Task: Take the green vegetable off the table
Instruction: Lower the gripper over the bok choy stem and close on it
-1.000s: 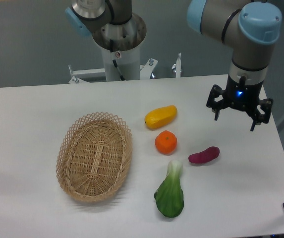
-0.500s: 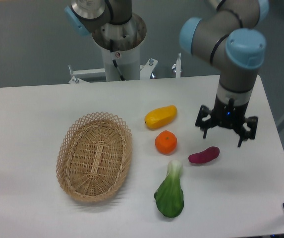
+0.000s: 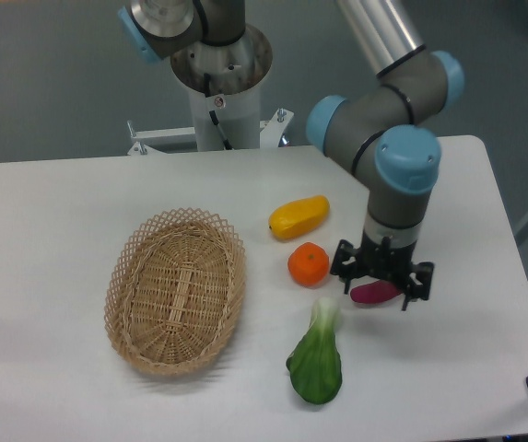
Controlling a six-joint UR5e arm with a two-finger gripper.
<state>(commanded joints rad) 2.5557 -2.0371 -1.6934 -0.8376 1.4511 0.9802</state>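
The green vegetable lies on the white table at the front, its pale stem pointing up toward the orange and its dark leaf toward the front edge. My gripper hangs open and empty to the right of the stem, above the small purple eggplant piece, which it partly hides. The gripper is apart from the green vegetable, up and to the right of it.
An orange sits just above the vegetable's stem. A yellow pepper-like item lies behind it. An oval wicker basket stands at the left. The arm's base is at the back edge.
The gripper has moved left and toward the front, from the right side of the table to over the purple eggplant piece. The objects have not moved.
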